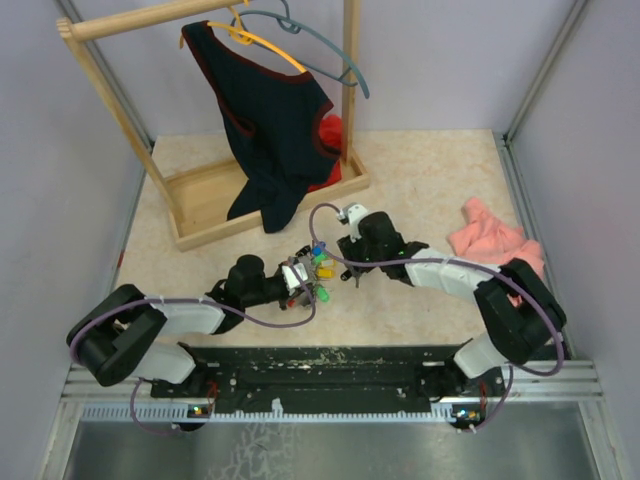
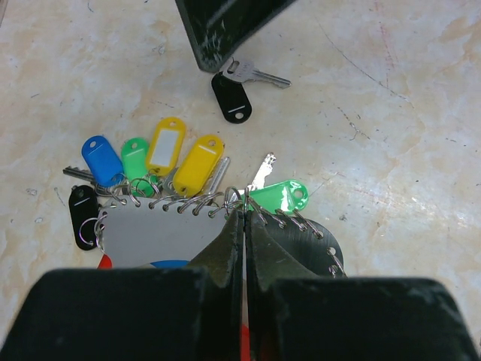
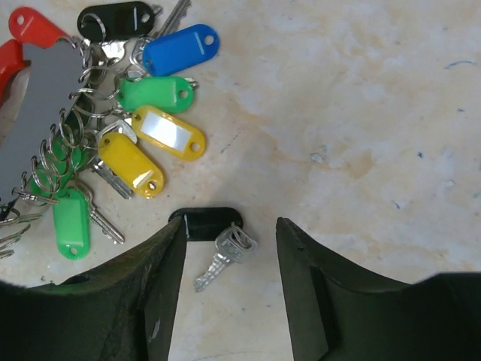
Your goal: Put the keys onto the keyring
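Keyring (image 2: 154,237) is pinched in our left gripper (image 2: 245,224). The fingers are pressed together over its edge, and the exact contact spot is hidden, probably on the grey rim. Keys (image 2: 198,164) with blue, green, yellow and black tags fan off that rim on small split rings. A red tag (image 3: 34,22) shows in the right wrist view. Of the bunch, only the tagged keys rest on the table (image 2: 406,150).

Our right gripper (image 3: 229,226) is spread wide and holds nothing. Its fingers straddle one loose key (image 3: 222,262) with a black tag, lying on the table near the bunch but apart from it.

From above we see both grippers close together mid-table, with the keyring between them. At the back, left of centre, a wooden rack (image 1: 215,200) carries a dark garment (image 1: 270,130) on hangers (image 1: 270,45). A pink cloth (image 1: 490,240) lies at far right.
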